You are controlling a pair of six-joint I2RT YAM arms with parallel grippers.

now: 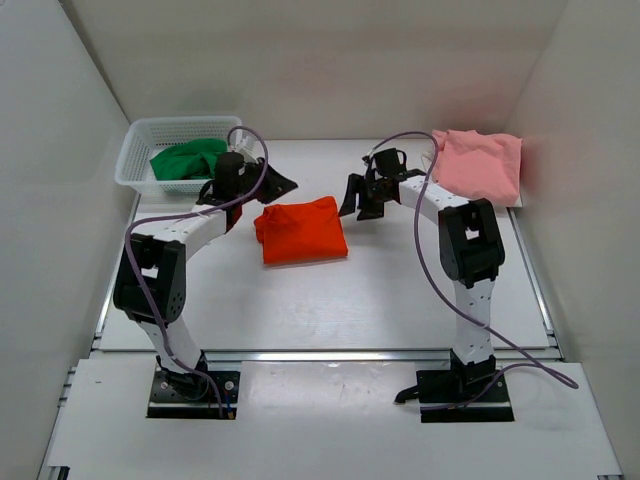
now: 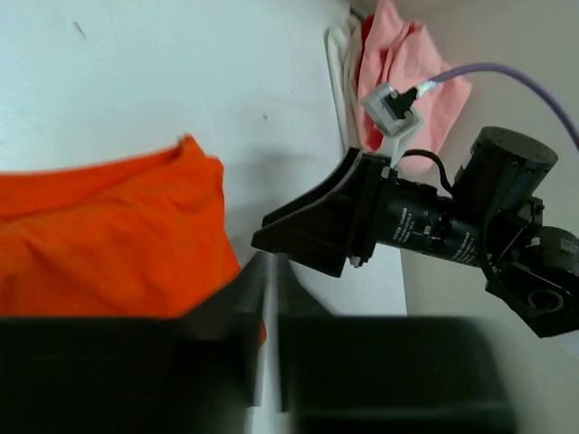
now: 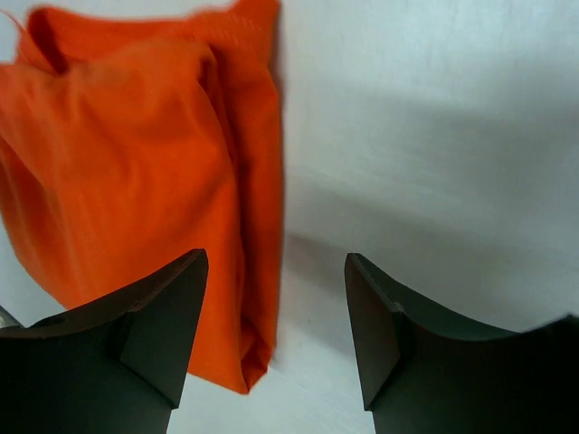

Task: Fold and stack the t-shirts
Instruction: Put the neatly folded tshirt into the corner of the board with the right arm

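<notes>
The bright orange-red t-shirt [image 1: 300,232] lies folded on the table's middle. It also shows in the left wrist view [image 2: 109,235] and the right wrist view [image 3: 154,163]. The pale pink t-shirt [image 1: 478,165] lies folded at the back right, also seen in the left wrist view [image 2: 398,63]. The green t-shirt [image 1: 188,158] is bunched in the basket. My left gripper [image 1: 287,184] [image 2: 271,267] is shut and empty, just behind the orange shirt's far left corner. My right gripper [image 1: 360,205] [image 3: 276,271] is open and empty above the shirt's far right edge.
A white mesh basket [image 1: 140,150] stands at the back left. White walls close the table on three sides. The right arm's wrist and cable [image 2: 452,226] show close ahead in the left wrist view.
</notes>
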